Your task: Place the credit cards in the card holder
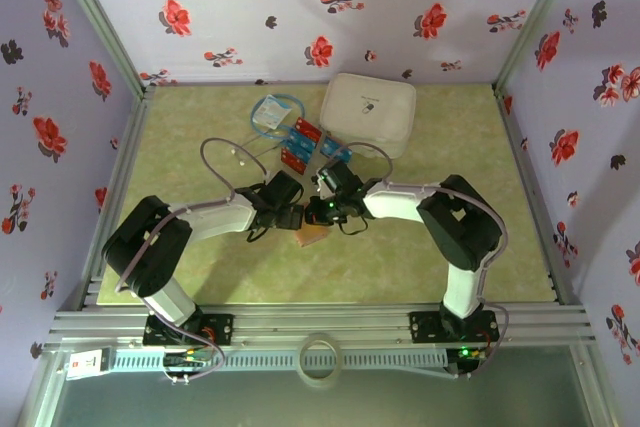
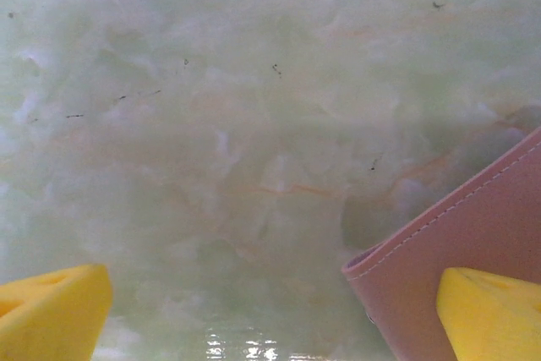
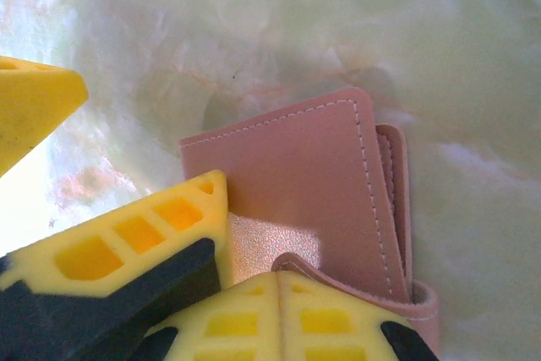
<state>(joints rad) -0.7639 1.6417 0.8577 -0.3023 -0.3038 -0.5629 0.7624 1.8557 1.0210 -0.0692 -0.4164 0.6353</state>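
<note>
tan card holder (image 3: 313,183) lies on the table (image 2: 254,124), mostly buried under both grippers from above, left gripper (image 2: 270,310) spread wide gripping nothing with one fingertip (image 2: 490,310) over its corner, right gripper (image 1: 322,213) too cropped to tell if it's pinching anything

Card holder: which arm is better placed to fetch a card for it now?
Left, probably. The left gripper is open and empty at the card holder, while the right gripper seems shut on its edge. The credit cards lie just beyond both.
</note>
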